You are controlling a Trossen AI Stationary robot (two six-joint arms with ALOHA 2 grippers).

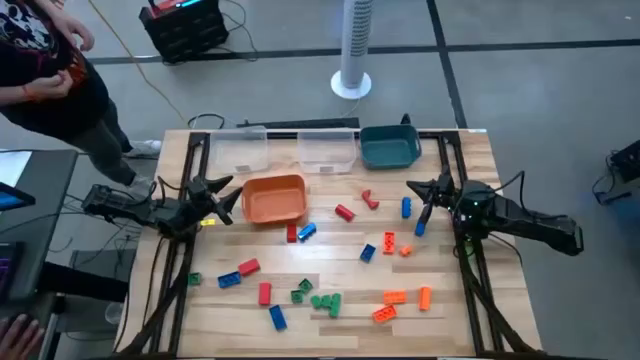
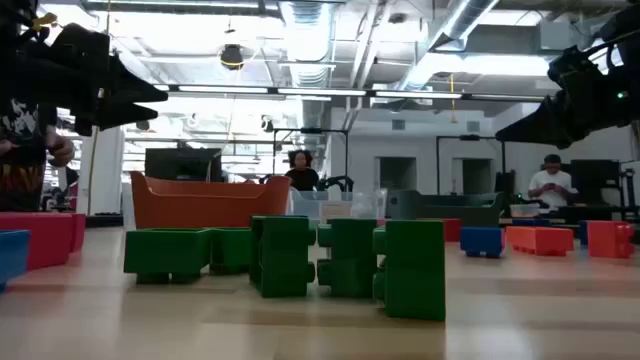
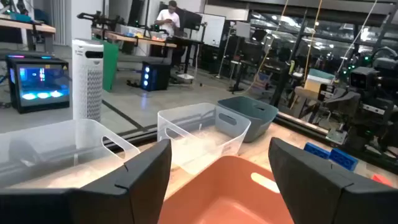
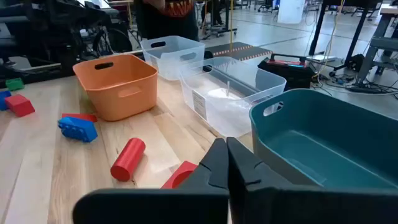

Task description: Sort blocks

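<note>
Small studded blocks in red, blue, green and orange lie scattered over the wooden table: green ones (image 1: pixel 325 302) (image 2: pixel 285 255) near the front, orange ones (image 1: pixel 394 297) at front right, a red one (image 1: pixel 345 212) and a blue one (image 1: pixel 407 207) mid-table. My left gripper (image 1: pixel 226 196) (image 3: pixel 221 177) stands open at the left side of the orange bin (image 1: pixel 273 198), its fingers apart over the bin's rim (image 3: pixel 230 180), nothing between them. My right gripper (image 1: pixel 424 196) (image 4: pixel 227 155) is shut and empty, raised over the table in front of the teal bin (image 4: pixel 323 137).
Two clear bins (image 1: pixel 240 150) (image 1: pixel 327 150) and the teal bin (image 1: pixel 389 147) stand along the far edge. A red cylinder block (image 4: pixel 127 158) and a blue block (image 4: pixel 78 129) lie ahead of my right gripper. A person (image 1: pixel 45 70) stands beyond the table's far left corner.
</note>
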